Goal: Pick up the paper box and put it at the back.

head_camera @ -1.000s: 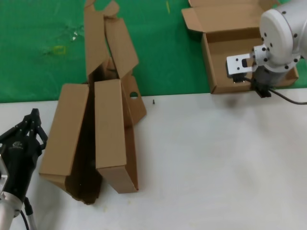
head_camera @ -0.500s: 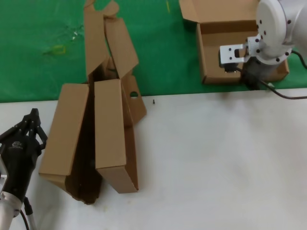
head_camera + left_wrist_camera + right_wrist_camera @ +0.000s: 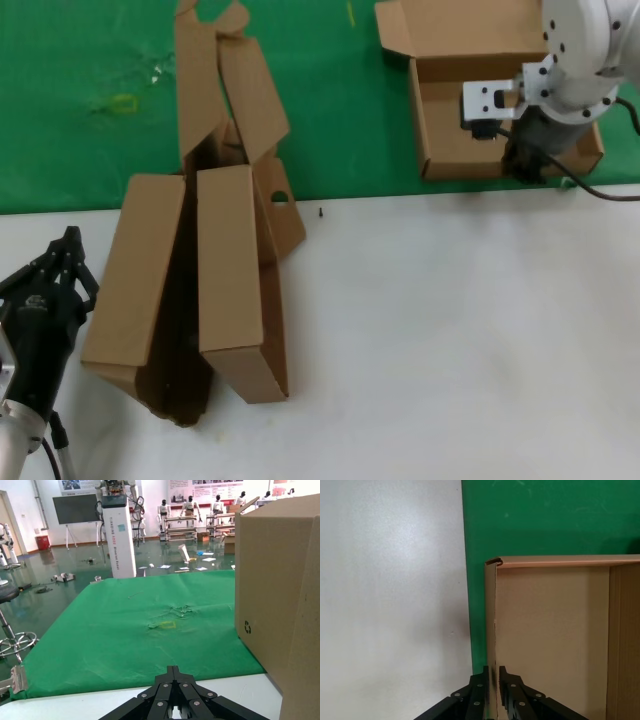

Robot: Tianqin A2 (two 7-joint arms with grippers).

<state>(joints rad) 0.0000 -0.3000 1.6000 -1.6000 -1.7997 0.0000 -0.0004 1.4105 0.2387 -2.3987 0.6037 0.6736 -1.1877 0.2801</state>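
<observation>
The paper box (image 3: 450, 105) is an open brown cardboard mailer, lid flipped back, lying on the green cloth (image 3: 100, 110) at the back right, its front wall close to the cloth's edge. My right gripper (image 3: 525, 170) is shut on the box's front wall near its middle. In the right wrist view the jaws straddle that thin wall (image 3: 491, 630), one inside the box (image 3: 550, 630) and one outside, with my right gripper (image 3: 493, 671) over the cloth (image 3: 545, 520). My left gripper (image 3: 68, 240) is shut and empty, parked at the front left; it also shows in the left wrist view (image 3: 173, 669).
Two other brown cardboard boxes (image 3: 200, 270) lie piled at the left, straddling the cloth edge and the white tabletop (image 3: 450, 330); one flap has a round hole (image 3: 280, 198). One of them fills the side of the left wrist view (image 3: 280, 590). A small dark speck (image 3: 320, 212) lies on the table.
My right gripper has drawn the paper box a little back and to the left, farther onto the green cloth. The left arm has not moved.
</observation>
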